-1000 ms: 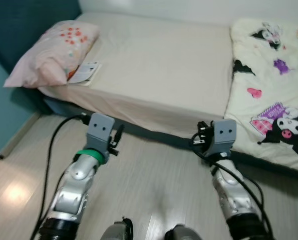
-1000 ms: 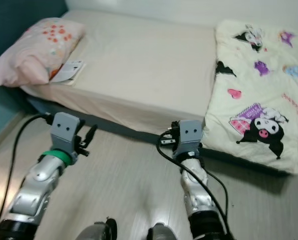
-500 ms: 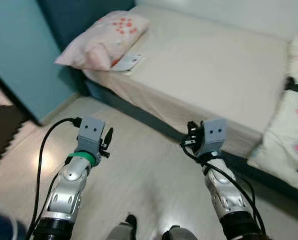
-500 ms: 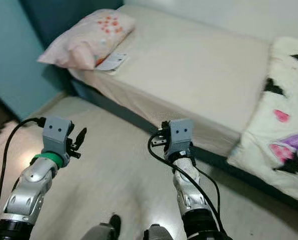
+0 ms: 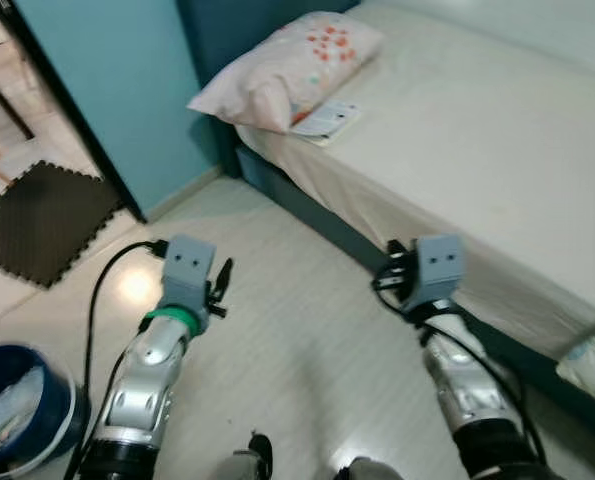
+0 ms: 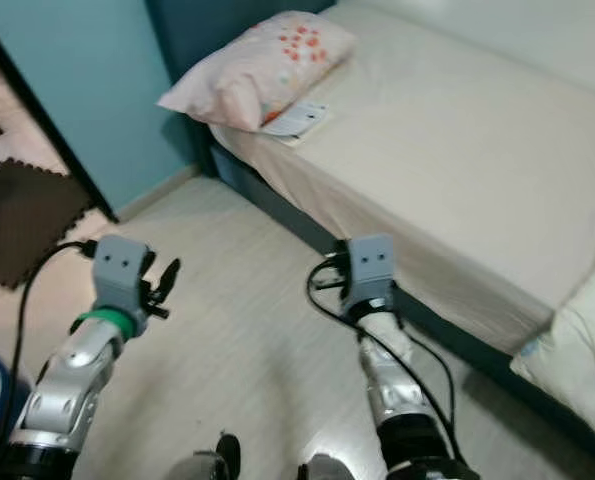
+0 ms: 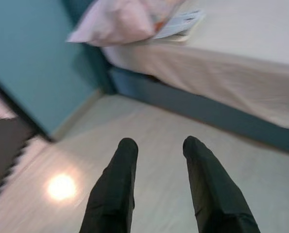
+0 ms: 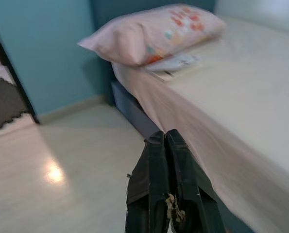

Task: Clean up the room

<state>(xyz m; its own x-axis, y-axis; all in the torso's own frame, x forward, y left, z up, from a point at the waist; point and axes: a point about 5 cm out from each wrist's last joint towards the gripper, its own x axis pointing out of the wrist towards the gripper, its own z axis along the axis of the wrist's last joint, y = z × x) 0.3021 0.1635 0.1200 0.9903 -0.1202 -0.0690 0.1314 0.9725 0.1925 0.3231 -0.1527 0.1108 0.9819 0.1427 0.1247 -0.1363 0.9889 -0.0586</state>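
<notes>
Your left gripper (image 7: 156, 182) hangs over the pale floor (image 5: 297, 330) with its two black fingers (image 7: 116, 184) spread apart and nothing between them. The left arm (image 5: 152, 370) is bent up from the elbow, its grey wrist block and green band raised in front of you, a black cable looping off it to the left. Your right gripper (image 8: 167, 179) has its fingers pressed flat together, empty, pointing along the near edge of the bed (image 5: 497, 130). A scrap of pale fluff clings near the base of those fingers. The right arm (image 5: 457, 360) is held up the same way as the left, with its wrist block just in front of the bed's dark base.

The bed runs from the far left toward the near right, covered by a cream sheet. At its far left end lies a pink pillow (image 5: 287, 65) with red spots, and a thin white booklet (image 5: 324, 118) lies on the sheet, touching the pillow's near right side and partly tucked under it. A teal wall (image 5: 107, 90) stands to the left of the bed. Beyond the wall's edge, a dark foam mat (image 5: 42, 220) lies on the floor. At the near left corner sits a blue bin (image 5: 22, 420) with crumpled pale stuff inside. At the near right, a corner of a cream blanket (image 6: 577, 350) hangs off the bed.
</notes>
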